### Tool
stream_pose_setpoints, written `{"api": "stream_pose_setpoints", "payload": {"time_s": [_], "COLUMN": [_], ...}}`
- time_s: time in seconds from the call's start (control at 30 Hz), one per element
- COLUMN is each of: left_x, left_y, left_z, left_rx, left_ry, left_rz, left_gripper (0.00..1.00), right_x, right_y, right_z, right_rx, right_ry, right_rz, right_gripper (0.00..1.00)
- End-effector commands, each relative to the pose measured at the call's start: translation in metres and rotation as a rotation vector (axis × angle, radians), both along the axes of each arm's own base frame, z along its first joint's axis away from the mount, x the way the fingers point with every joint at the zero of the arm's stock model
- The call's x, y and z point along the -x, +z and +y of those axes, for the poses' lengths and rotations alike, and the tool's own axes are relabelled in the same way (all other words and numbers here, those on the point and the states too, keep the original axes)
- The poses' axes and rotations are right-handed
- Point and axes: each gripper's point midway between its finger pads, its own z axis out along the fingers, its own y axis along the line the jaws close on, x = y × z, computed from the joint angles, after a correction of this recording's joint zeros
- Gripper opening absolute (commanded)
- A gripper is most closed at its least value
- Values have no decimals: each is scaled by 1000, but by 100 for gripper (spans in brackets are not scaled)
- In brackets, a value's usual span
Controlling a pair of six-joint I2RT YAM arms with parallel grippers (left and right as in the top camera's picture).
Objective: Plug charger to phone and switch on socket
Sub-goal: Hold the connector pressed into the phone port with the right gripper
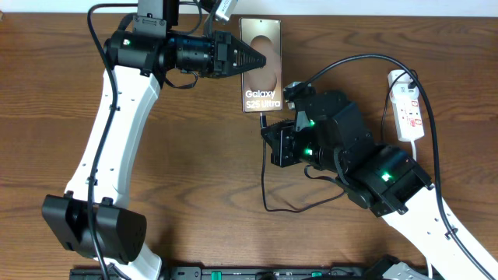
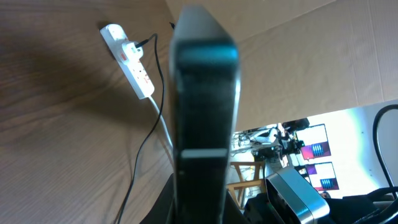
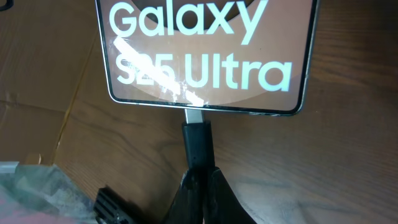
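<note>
Near centre of table (image 1: 194, 179): slack of the charger (image 1: 264, 171), thin black cable, loops right under the right arm, then runs straight toward the far side.

Right gripper (image 1: 266, 132), mid table, points left. Its fingers are pinched narrow on the charger's black connector body (image 3: 196, 140); the right wrist view shows the right gripper (image 3: 200, 180) clamped just behind it. A short silver tip shows between the connector body and the phone's near short edge and meets that edge. Cannot tell how deep it sits.

Phone (image 1: 264, 85), far centre, brownish face up, white "Galaxy S25 Ultra" text (image 3: 205, 56) toward the near end.

Left gripper (image 1: 253, 58) reaches in from the left, closed on the phone's left long edge. The left wrist view shows the phone (image 2: 205, 93) edge-on between its fingers.

Socket (image 1: 408, 105), far right, well apart from the phone, lies lengthwise near to far. White plug in its far end. Socket (image 2: 134, 59) switch position: cannot tell.
</note>
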Motion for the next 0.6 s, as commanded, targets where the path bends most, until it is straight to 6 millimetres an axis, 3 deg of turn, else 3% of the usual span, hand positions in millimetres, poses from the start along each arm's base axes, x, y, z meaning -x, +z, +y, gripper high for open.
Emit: {"api": "stream_pose_setpoints", "payload": {"time_s": [0.0, 0.57], "left_x": [2, 2], "left_y": [7, 7], "left_z": [-1, -1], "left_rx": [18, 18], "left_ry": [-20, -20], "left_rz": [-27, -23], "left_gripper": [7, 7], "right_x": [-3, -5], "right_y": [11, 9], "right_z": [-1, -2], "right_rx": [-2, 5], "right_ry": [0, -8], "right_rz": [-35, -35], "right_gripper": [1, 1]}}
